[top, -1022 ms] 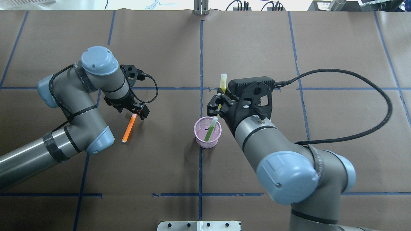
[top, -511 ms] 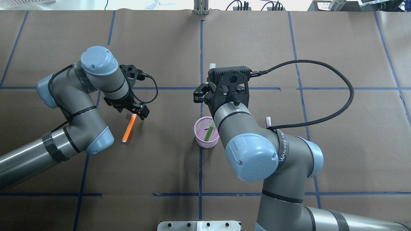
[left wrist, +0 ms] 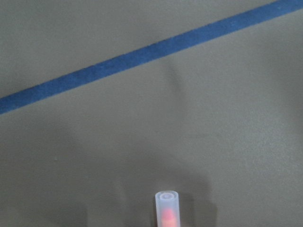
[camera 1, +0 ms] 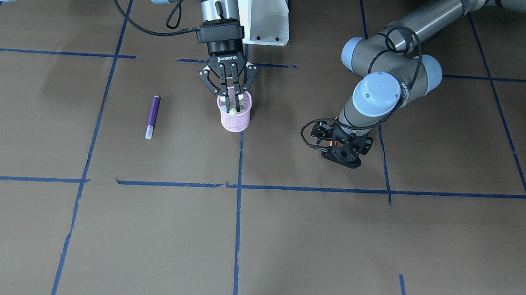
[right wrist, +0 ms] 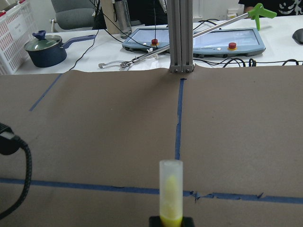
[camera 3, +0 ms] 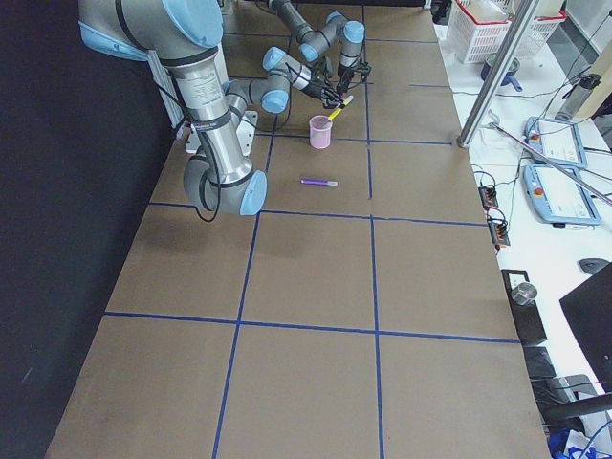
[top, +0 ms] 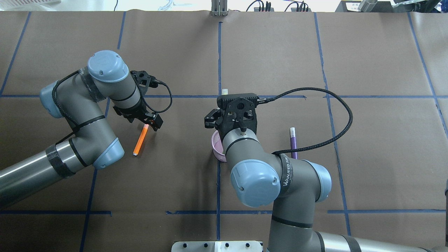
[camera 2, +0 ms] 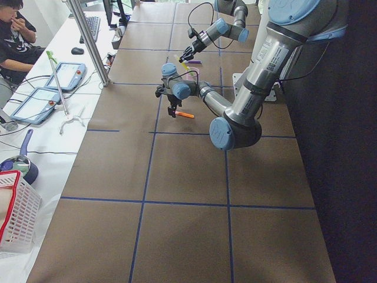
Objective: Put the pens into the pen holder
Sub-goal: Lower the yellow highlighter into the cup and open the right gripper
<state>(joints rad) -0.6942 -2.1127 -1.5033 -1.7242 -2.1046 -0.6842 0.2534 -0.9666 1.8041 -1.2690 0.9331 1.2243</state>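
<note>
The pink mesh pen holder (camera 1: 234, 117) stands near the table's middle, mostly hidden under my right arm in the overhead view (top: 216, 144). My right gripper (camera 1: 230, 100) hangs just over its mouth, shut on a yellow pen (right wrist: 170, 194) held at a slant. A pale green pen end (camera 1: 232, 112) shows at the holder's rim. The purple pen (top: 293, 141) lies flat to the holder's right. My left gripper (top: 149, 123) is open over the cap end of the orange pen (top: 140, 140), which lies on the table.
Blue tape lines (top: 218, 63) divide the brown table cover. The right arm's black cable (top: 336, 129) loops over the purple pen's area. A metal post (top: 218, 8) stands at the far edge. A white basket (camera 2: 15, 212) and control pendants (camera 3: 557, 143) sit beyond the table.
My right arm has swung left and brought the yellow pen over the holder, covering it from above and uncovering the purple pen. The left arm and orange pen have not moved.
</note>
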